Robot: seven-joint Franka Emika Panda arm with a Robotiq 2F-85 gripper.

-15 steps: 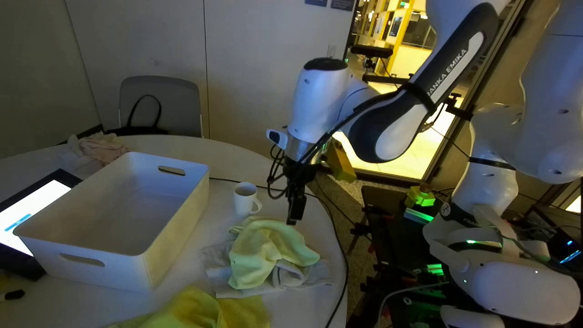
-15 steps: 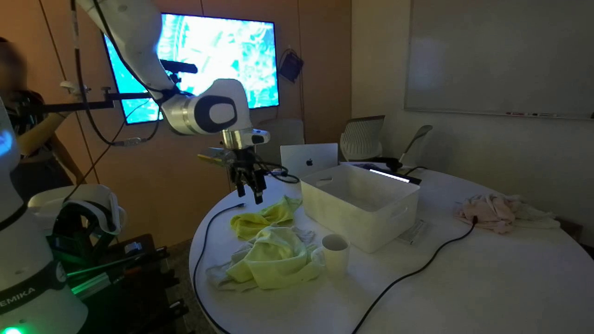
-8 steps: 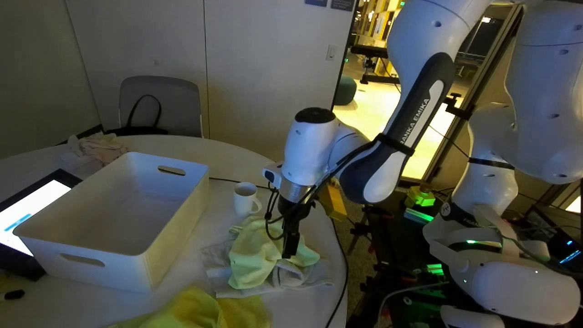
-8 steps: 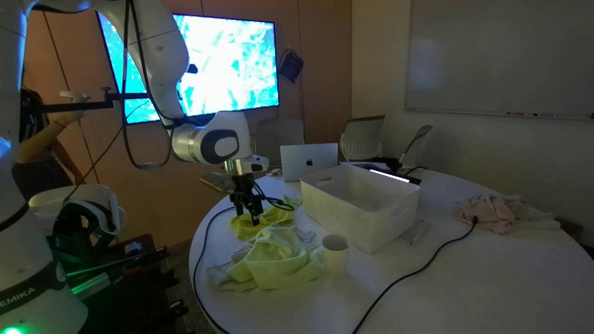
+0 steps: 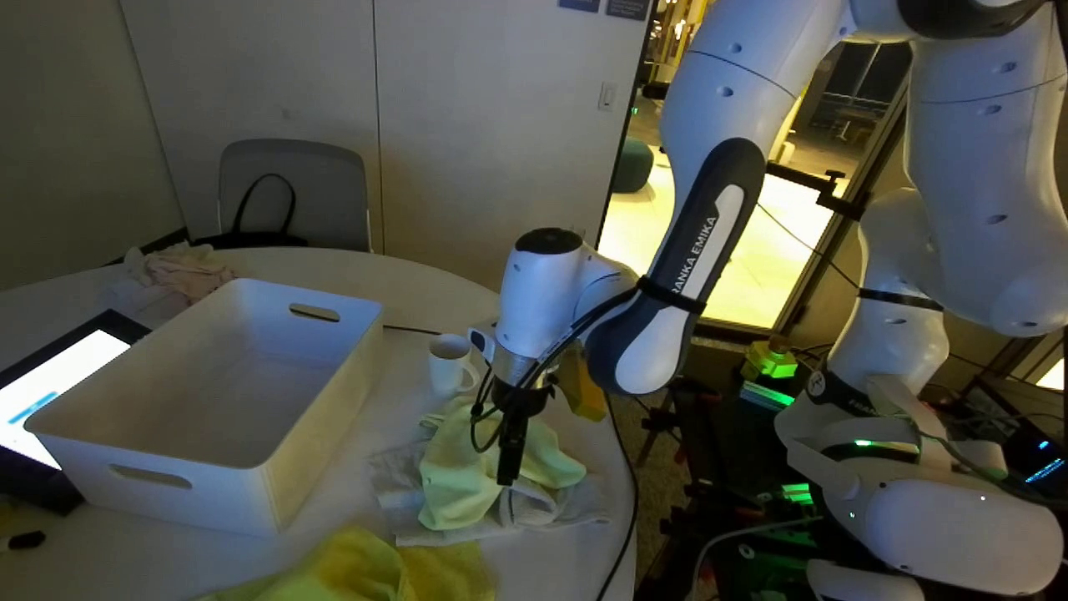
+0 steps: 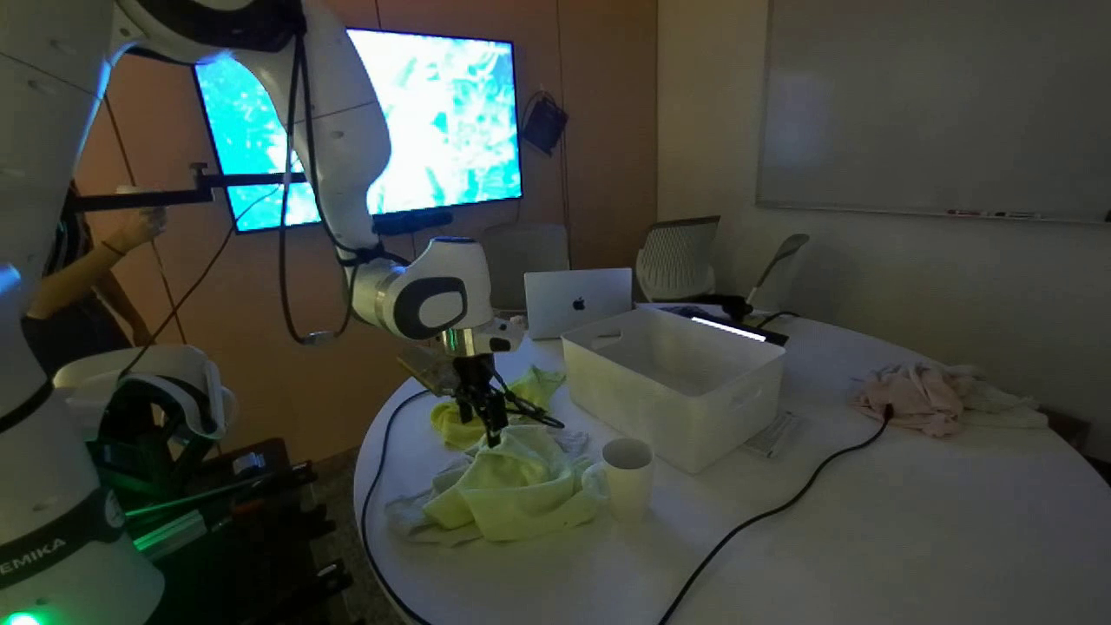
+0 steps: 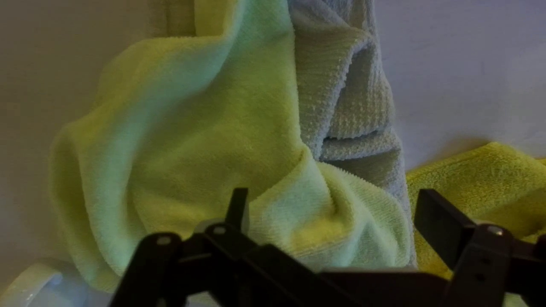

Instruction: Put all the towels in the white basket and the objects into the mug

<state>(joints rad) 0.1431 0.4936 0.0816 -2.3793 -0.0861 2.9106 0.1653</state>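
Pale green towel lay crumpled on off-white towel, both on round table. Claw hung over pale green towel, jaws spread wide, released; whether it touched towel was unclear. Yellow towel lay just beside off-white towel, outside white basket. White mug stood upright near basket, just beside pale green towel. Pink cloth lay bunched, well apart from towels, in both exterior views.

jaws: parted, above the pale green towel. off-white towel: partly beneath it. yellow towel: lower right of view.
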